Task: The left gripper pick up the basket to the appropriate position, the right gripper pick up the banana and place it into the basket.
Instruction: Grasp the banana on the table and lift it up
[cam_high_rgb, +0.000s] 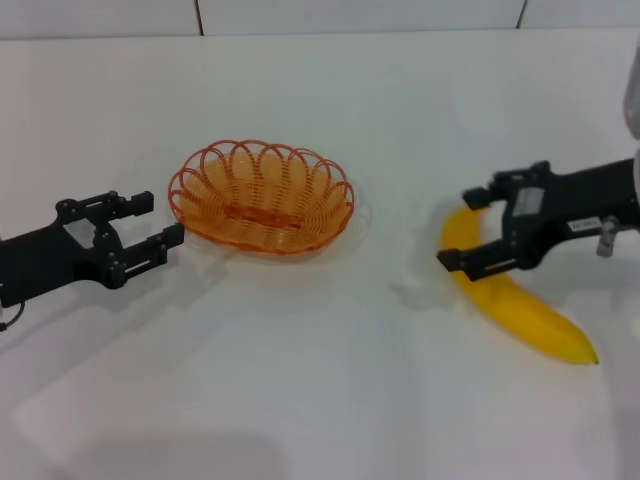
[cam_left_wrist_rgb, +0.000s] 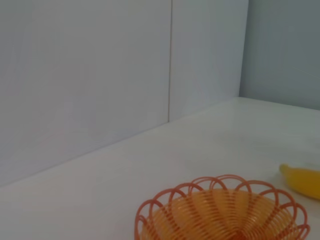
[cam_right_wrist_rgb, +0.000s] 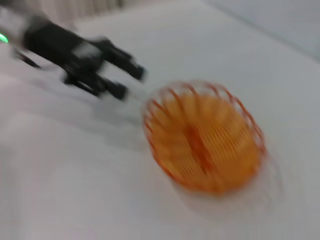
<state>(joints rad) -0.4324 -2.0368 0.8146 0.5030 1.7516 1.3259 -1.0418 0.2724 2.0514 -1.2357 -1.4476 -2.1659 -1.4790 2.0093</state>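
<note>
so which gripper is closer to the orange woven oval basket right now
The left. The left gripper sits open beside the orange woven oval basket's left rim. The right gripper is open above the yellow curved banana, well off to the basket's right.

No readable text; the white labels on both grippers are too small to read

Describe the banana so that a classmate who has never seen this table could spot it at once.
On the white table, look to the robot's right, well apart from the oval orange wire-rimmed basket. There the open black right gripper hangs over a large, smooth, bright yellow curved banana, the only yellow thing there.
</note>
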